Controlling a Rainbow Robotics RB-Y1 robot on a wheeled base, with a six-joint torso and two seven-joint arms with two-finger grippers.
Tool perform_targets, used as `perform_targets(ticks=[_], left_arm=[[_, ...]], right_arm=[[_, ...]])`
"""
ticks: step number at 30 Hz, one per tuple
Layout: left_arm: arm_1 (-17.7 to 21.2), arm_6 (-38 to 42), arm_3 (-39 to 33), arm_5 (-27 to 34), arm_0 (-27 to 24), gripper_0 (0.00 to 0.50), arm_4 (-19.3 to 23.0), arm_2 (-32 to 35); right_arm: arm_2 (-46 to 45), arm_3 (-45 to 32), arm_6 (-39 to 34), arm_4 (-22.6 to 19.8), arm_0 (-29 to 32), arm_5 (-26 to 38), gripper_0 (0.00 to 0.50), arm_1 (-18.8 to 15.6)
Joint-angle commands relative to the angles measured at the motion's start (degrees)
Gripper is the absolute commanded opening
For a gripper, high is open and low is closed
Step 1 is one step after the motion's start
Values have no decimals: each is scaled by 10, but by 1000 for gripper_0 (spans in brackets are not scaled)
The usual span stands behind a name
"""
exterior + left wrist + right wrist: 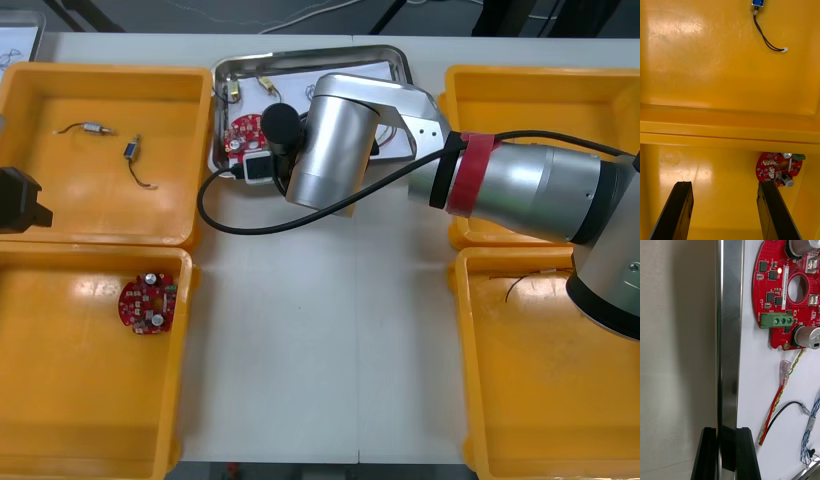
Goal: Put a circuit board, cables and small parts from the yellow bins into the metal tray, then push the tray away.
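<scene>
The right jaws pinch the rim of the metal tray (730,333), which sits on the counter (300,350) between the yellow bins (100,72), circuit board (790,288) and cables (775,401) inside. Stiff, light and slick, it should slide if pushed from that rim. Left jaws spread over a bin

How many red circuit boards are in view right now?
2. One circuit board lies in the metal tray, partly behind the right arm; the other board in the near left yellow bin. The arm may hide more.

Table (310,350) open between the yellow bins (90,200) — right arm (530,190) overhangs the metal tray (300,52).
</scene>
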Motion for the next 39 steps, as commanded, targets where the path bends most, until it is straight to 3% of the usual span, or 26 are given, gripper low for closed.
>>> perform_targets(ticks=[1, 8, 26, 28, 30, 39], left_arm=[[-5, 54, -19, -6, 9, 500, 4, 19], [-5, 54, -19, -6, 9, 500, 4, 19], [-5, 54, -19, -6, 9, 500, 4, 19], [-5, 54, -19, -6, 9, 500, 4, 19], [-5, 54, -19, -6, 9, 500, 4, 19], [-5, 54, -19, -6, 9, 500, 4, 19]], right_arm=[[5, 14, 16, 16, -36, -26, 0, -11], [4, 44, 14, 21, -37, -61, 0, -12], [4, 69, -17, -13, -36, -49, 0, -11], [4, 69, -19, -15, -36, -47, 156, -11], [4, 68, -19, -21, -36, -44, 484, -11], [-17, 9, -15, -21, -36, 38, 500, -16]])
